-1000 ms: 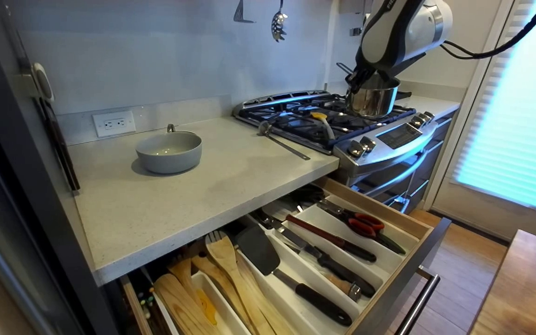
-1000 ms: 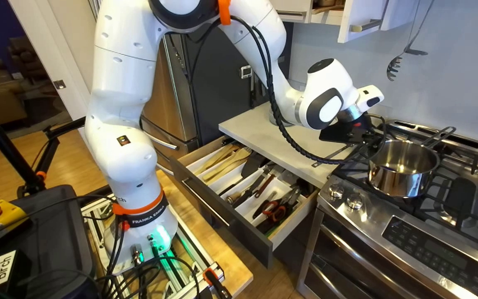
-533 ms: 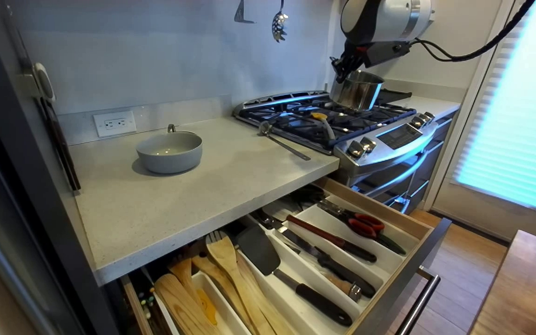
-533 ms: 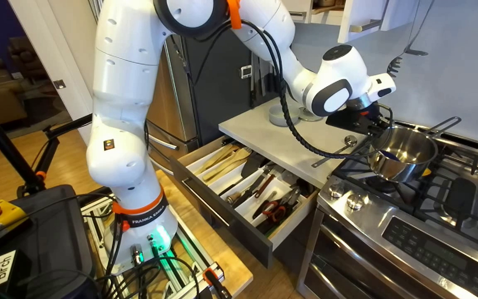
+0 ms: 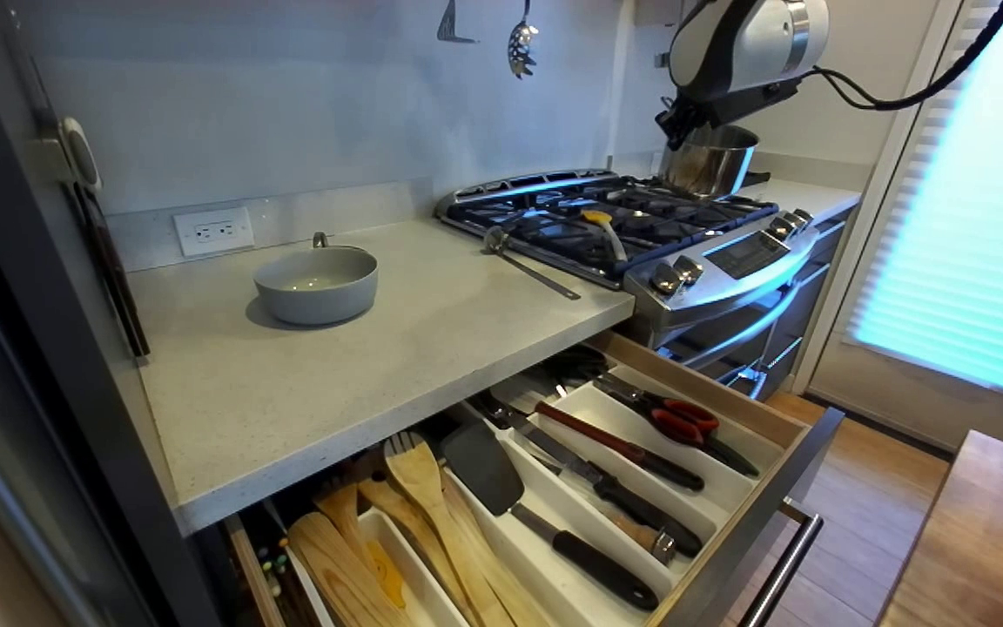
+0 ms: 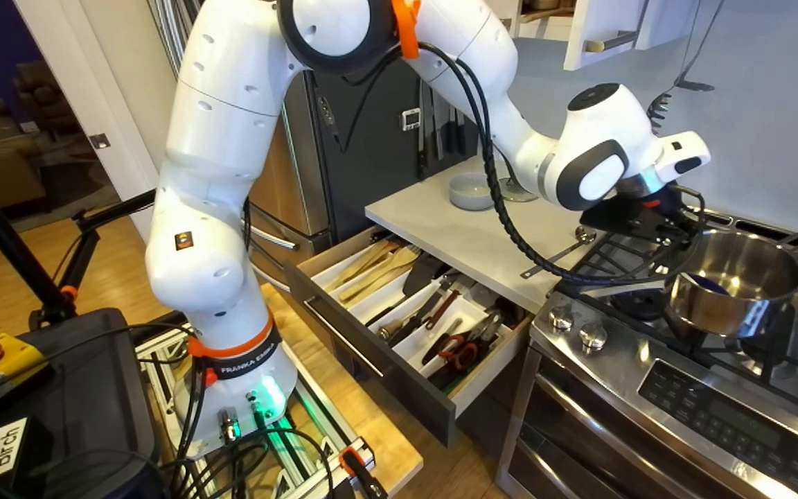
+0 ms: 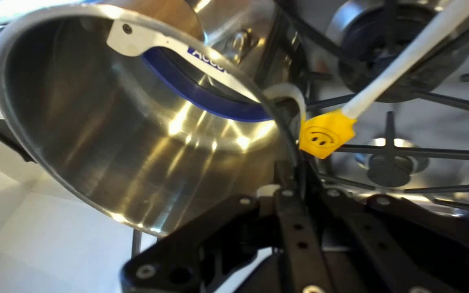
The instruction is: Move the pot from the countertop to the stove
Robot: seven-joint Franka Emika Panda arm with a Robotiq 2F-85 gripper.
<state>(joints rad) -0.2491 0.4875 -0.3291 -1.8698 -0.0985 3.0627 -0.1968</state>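
"Holding what, that gripper [image 5: 676,135], in an exterior view?"

"Too small to tell; the pot [image 5: 715,170] is just right of it and lower, upper right of the frame, over the stove [image 5: 719,292]."

"And in an exterior view, the pot [image 6: 721,308] at the frame's right?"

"The gripper [image 6: 681,244] is at its upper-left rim."

"Wrist view?"

"The gripper [image 7: 298,173], lower centre, is clamped on the pot's rim; the pot [image 7: 136,162] fills the upper left."

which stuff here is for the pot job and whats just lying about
For the job:
pot
gripper, holding its rim
stove
countertop

Just lying about:
grey bowl
metal ladle
yellow-headed utensil
black spatula
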